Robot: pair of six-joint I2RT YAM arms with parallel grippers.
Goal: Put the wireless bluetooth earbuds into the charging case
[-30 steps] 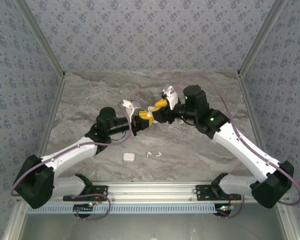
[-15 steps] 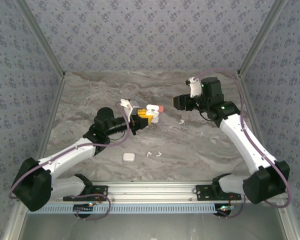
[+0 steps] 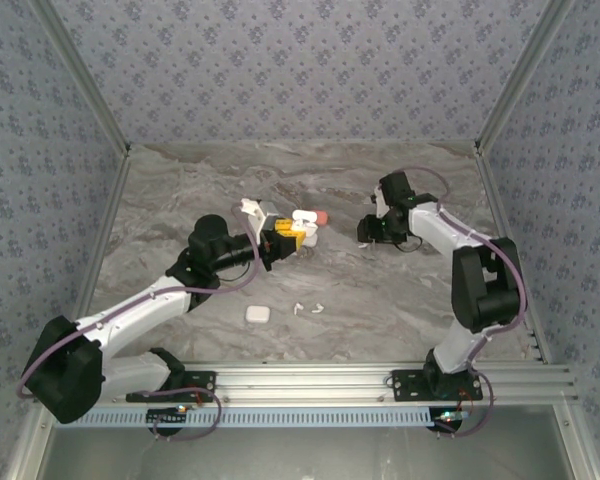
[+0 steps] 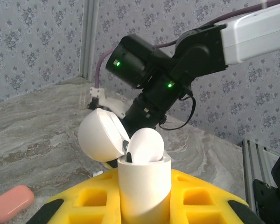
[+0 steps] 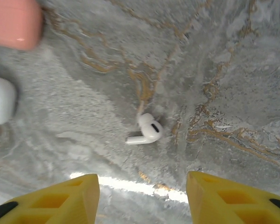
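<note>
Where the grey, brown-veined marble table (image 3: 180,190) ends, walls (image 3: 280,70) papered in a small blue-grey flower print close it in on three sides. Metal posts (image 3: 75,65) stand in the far corners, and an aluminium rail (image 3: 310,378) runs along the near edge where both arms are bolted.

Just left of the table's middle, the left fingers (image 3: 284,237), yellow, are clamped tight on the body of a white charging case (image 4: 144,184). The case is held upright with its lid (image 4: 101,136) tipped back and open. A rounded white shape sits in the case's mouth; I can't tell from here whether that is a bud. A pink case (image 3: 321,216) lies shut on the table at about 1 o'clock of the held one, just beside it.

At 3 o'clock of that pair, the right fingers (image 3: 368,232) hang low over the marble, pointing down. They are parted a fair way, with nothing between them. One white earbud (image 5: 147,131) lies on its side on bare table beneath them, at 12 o'clock of the gap between the tips, touching neither.

Two more white earbuds (image 3: 298,308) lie at 6 o'clock of the held case, well apart from both sets of fingers. A closed white case (image 3: 258,313) sits near them at their 9 o'clock.
</note>
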